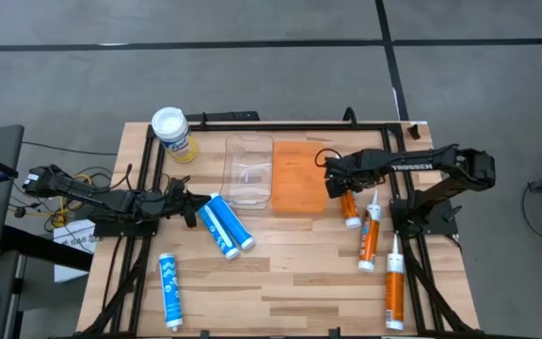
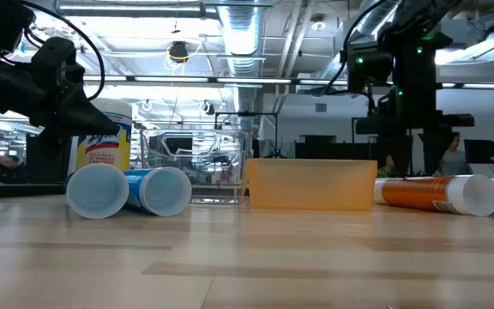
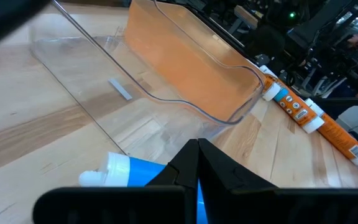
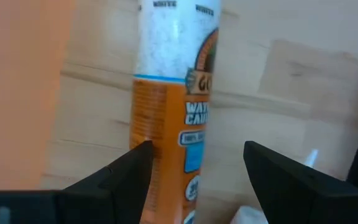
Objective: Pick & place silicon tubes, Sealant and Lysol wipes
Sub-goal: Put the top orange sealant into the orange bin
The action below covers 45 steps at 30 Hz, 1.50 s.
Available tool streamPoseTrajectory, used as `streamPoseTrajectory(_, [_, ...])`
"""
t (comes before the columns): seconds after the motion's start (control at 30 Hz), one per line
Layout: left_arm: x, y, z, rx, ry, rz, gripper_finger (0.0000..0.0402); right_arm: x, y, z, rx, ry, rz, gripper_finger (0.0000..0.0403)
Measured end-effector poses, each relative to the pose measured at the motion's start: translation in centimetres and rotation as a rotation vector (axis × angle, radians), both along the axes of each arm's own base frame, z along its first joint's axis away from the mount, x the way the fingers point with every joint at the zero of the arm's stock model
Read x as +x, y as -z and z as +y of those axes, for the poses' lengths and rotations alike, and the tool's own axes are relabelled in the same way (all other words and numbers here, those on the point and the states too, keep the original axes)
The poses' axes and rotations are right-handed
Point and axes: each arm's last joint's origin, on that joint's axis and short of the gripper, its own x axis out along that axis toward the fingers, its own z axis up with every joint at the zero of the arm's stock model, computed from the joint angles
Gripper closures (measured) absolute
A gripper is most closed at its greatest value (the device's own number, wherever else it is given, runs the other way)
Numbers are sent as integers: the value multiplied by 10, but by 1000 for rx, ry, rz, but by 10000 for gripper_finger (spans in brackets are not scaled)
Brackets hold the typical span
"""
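The right end effector (image 4: 194,165), fingers spread, straddles an orange sealant tube (image 1: 348,208) lying just beside the orange bin (image 1: 298,177). The tube looks rigid, smooth and prone to roll, so mid-body is the best hold. The orange bin and the clear bin (image 1: 249,169) beside it both look empty. The left end effector (image 1: 188,204), pressed together, hovers above the blue tubes (image 1: 224,224).

So the Lysol wipes (image 1: 173,132) canister stands upright at the table's far left corner, white lid, yellow label. Two blue tubes (image 1: 224,224) lie side by side mid-table, a third (image 1: 169,290) nearer the front-left edge. Three orange sealant tubes (image 1: 371,235) lie scattered on the right.
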Motion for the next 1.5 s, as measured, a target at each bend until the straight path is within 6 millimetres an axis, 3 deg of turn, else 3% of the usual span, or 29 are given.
streamPoseTrajectory(0.4, [0,0,0,0,2,0,401,4,4,14,8,6,-41,158])
streamPoseTrajectory(0.87, [0,0,0,-1,2,0,401,-8,32,30,56,25,-30,158])
streamPoseTrajectory(1.5, [0,0,0,-1,2,0,401,-4,33,47,30,-85,-44,158])
